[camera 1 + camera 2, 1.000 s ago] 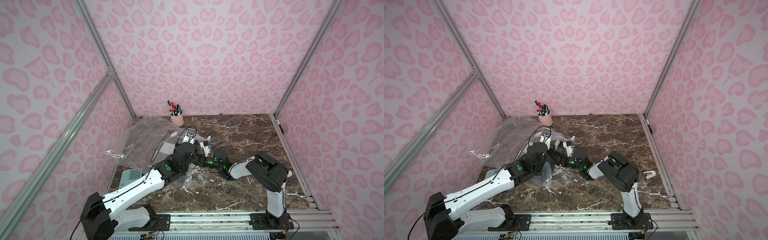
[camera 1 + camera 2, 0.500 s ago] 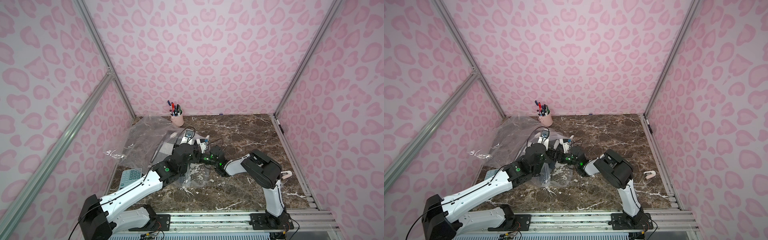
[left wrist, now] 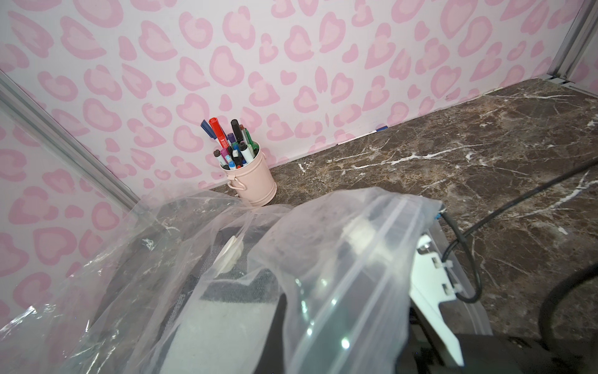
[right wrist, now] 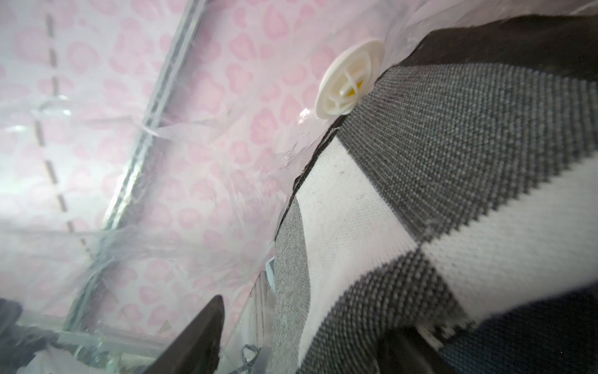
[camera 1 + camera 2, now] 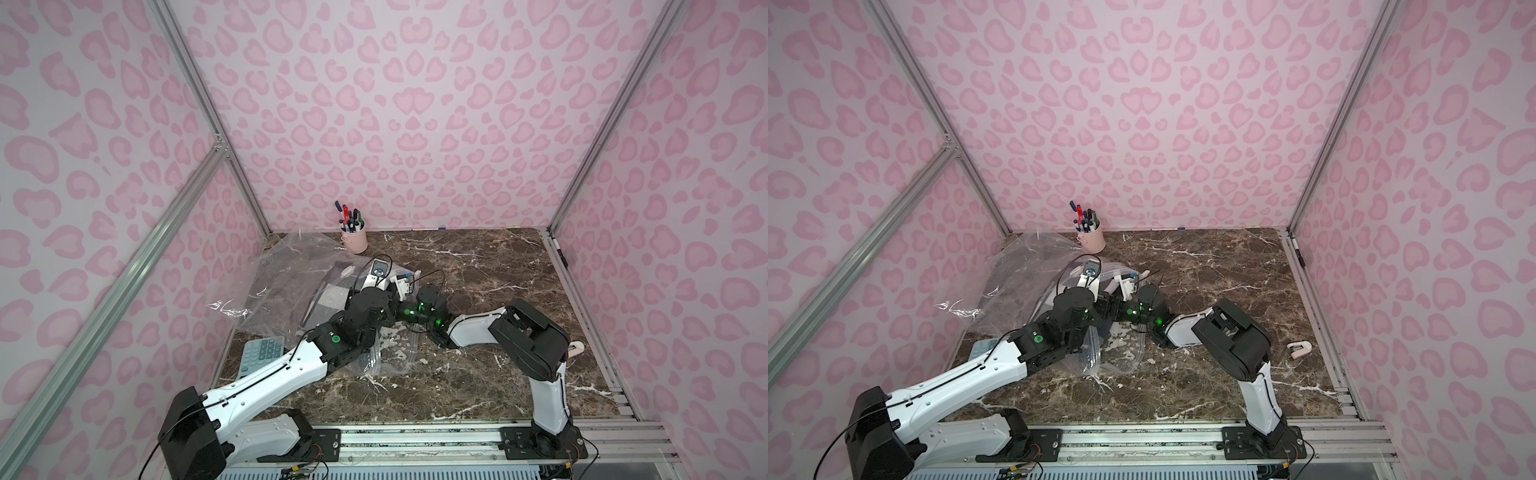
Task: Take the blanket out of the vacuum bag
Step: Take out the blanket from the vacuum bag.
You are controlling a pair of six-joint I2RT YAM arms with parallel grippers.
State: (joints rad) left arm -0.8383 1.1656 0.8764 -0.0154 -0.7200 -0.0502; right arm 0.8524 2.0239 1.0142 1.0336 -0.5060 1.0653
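Reaching into the mouth of the vacuum bag (image 5: 286, 282), the right gripper (image 4: 307, 319) had its dark fingers (image 4: 200, 333) spread wide. A folded edge of the grey-and-white checked blanket (image 4: 453, 168) sat between them; whether either finger pressed on the cloth could not be told. The left gripper (image 5: 374, 279) was pressed together, and the bag's zip edge (image 3: 372, 259), draped over it, hid whatever it might have pinched. The blanket lay inside the bag, just beside the round white valve (image 4: 349, 81). The bag's crinkled film rose against the left wall, its far edge near the pink pen cup (image 5: 354, 240). A calculator (image 5: 264, 353) lay by that wall and a flatter clear bag (image 5: 388, 358) lay under the left arm. The brown marble tabletop (image 5: 478, 374) ran open to the aluminium rail (image 5: 584, 320) on the right, within pink heart-print walls (image 5: 415, 104).
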